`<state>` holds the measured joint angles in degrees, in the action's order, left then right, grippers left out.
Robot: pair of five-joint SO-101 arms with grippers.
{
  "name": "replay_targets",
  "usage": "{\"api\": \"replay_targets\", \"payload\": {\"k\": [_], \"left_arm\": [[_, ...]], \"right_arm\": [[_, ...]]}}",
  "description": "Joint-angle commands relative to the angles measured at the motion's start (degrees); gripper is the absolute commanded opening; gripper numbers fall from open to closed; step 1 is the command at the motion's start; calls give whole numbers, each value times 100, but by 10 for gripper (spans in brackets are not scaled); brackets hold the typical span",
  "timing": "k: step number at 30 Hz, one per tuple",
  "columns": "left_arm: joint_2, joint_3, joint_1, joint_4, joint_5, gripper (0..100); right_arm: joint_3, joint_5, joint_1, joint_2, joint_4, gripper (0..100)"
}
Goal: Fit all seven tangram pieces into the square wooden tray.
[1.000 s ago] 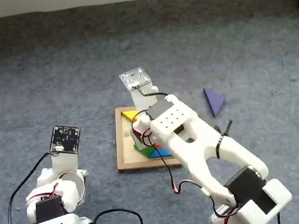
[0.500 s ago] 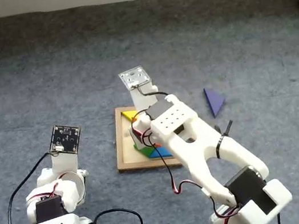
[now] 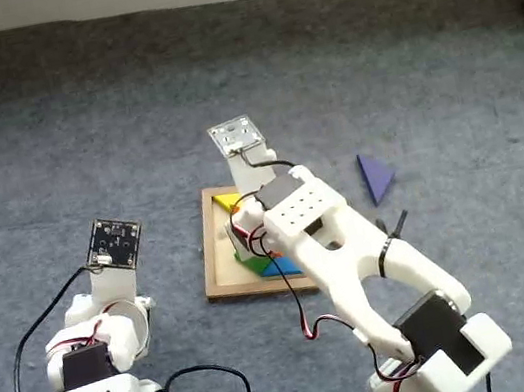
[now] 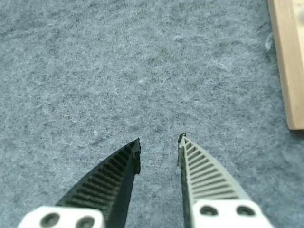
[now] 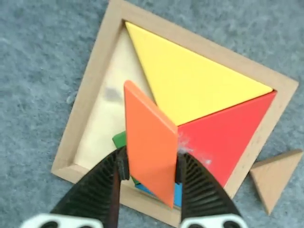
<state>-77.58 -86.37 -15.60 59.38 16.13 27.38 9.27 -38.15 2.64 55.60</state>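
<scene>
In the high view the left arm [image 3: 93,388] is sitting at the near left of the grey, felt-like table [image 3: 76,117], well apart from the square wooden tray [image 3: 214,255]. Its own wrist view is giving what the high view is not: the left tool [image 4: 159,139] is hanging over bare table with its black and white fingers spread and nothing between them, and one rim of the tray [image 4: 285,61] is showing at the frame's edge.

The tray is lying mid-table. From above, the right arm [image 3: 355,261] is covering much of it, leaving a yellow corner [image 3: 227,202] and slivers of green [image 3: 254,263] and blue [image 3: 280,267] peeking out. The right wrist view is laying the inside open. The large yellow triangle [image 5: 190,80] and the large red triangle [image 5: 223,137] are lying flat in the tray [image 5: 95,71], edge to edge. A green piece [image 5: 119,140] and a blue piece [image 5: 176,192] are partly hidden behind the tool. A strip of bare wood is lying between the yellow triangle and the rim.

The right tool [image 5: 152,153] is pinching the orange parallelogram [image 5: 147,133] by its long edges, holding it above the tray. A tan triangle [image 5: 273,175] is lying on the table just beside one side of the tray (the arm is hiding that spot from above).

Farther right, the purple triangle [image 3: 374,176] is lying flat on the table, apart from the tray.
</scene>
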Motion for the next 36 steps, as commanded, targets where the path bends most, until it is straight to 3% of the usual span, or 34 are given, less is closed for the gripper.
{"api": "replay_targets", "payload": {"k": [1, 13, 25, 32, 36], "left_arm": [[-75, 40, -66, -79, -18, 148], [-75, 40, -66, -79, -18, 148], [-75, 40, -66, -79, -18, 148], [-75, 40, -66, -79, -18, 148], [-75, 40, -66, -79, -18, 148]], "right_arm": [[-127, 659, 110, 66, -400, 41], [-242, 1635, -514, -338, -1200, 41], [-1024, 1662, -549, -1253, -1165, 43], [-989, 1662, -620, -1244, -1156, 173], [-1033, 1635, -875, -1226, -681, 178]]}}
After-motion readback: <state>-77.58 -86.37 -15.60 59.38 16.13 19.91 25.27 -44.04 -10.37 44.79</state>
